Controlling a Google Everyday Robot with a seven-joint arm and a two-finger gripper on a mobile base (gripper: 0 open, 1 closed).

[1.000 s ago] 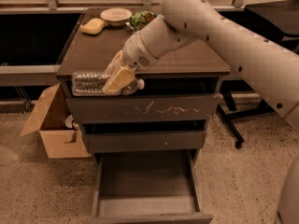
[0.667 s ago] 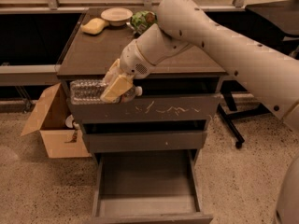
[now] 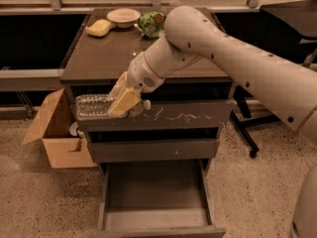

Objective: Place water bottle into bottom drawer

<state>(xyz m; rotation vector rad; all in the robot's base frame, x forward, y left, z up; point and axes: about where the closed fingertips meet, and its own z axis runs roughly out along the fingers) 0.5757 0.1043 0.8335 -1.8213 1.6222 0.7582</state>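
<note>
The water bottle (image 3: 94,106) is clear and ribbed and lies sideways in the air in front of the cabinet's top drawer, its white cap to the right. My gripper (image 3: 125,102) is shut on the water bottle near its cap end, holding it at the cabinet's left front. The bottom drawer (image 3: 157,213) is pulled open below, showing a flat grey floor with nothing in it. The bottle hangs well above the drawer and left of its middle.
The top drawer front (image 3: 183,117) has white scratches; the middle drawer (image 3: 153,149) sits slightly out. On the cabinet top lie a yellow pear-shaped thing, a white bowl (image 3: 123,17) and a green snack bag (image 3: 151,24). An open cardboard box (image 3: 57,135) stands at the left.
My gripper has moved down and a little forward with the water bottle, from cabinet-top height to in front of the top drawer.
</note>
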